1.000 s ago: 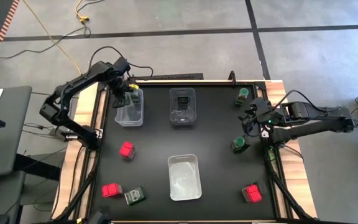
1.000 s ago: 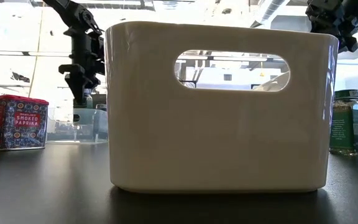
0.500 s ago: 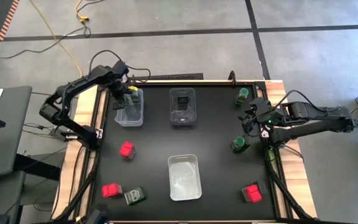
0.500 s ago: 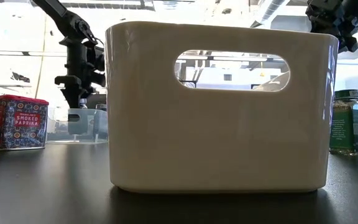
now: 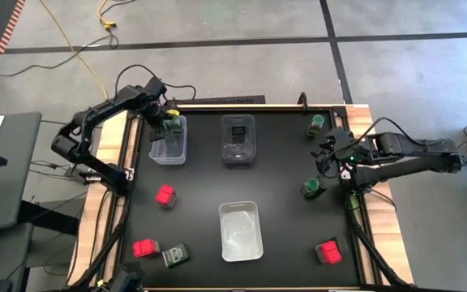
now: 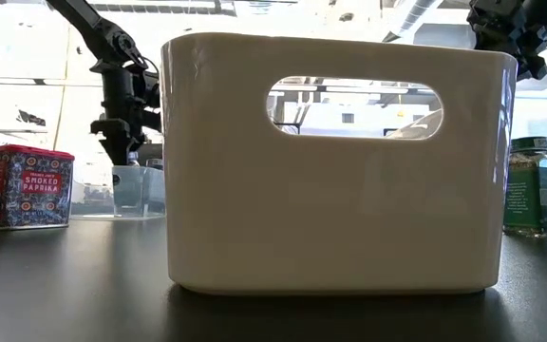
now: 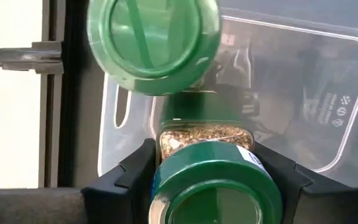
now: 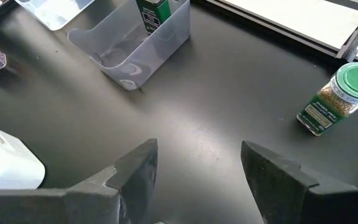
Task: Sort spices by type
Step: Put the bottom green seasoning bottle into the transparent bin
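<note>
My left gripper [image 5: 169,122] hangs over the far-left clear bin [image 5: 169,146], shut on a round green-lidded spice jar [image 7: 215,186]. A second green-lidded jar [image 7: 153,37] stands upright at that bin's end. The far middle bin [image 5: 238,139] holds a dark box [image 8: 151,14]. On the bare table lie red packets [image 5: 165,195] [image 5: 145,247] [image 5: 328,251], a dark box [image 5: 176,255] and two jars [image 5: 318,124] [image 5: 313,188]. My right gripper [image 8: 197,162] waits open above the table's right side, between those two jars. My left gripper pinches the jar between its two fingers [image 7: 126,180], one on each side of the jar's upper body [image 7: 169,138] just under the lid. The fingers come from above, pointing down. The jar hangs nearly upright, lid up, its lower end down inside the bin [image 6: 131,190].
A white bin [image 5: 241,231] stands near the table's front middle and fills most of the low view [image 6: 340,161]. The left arm's base and cables sit along the table's left edge. Bare black tabletop lies between the bins and the right-hand jars.
My left gripper has gone down with the jar toward the far-left bin, staying shut on it; the jar now reaches lower into the bin.
</note>
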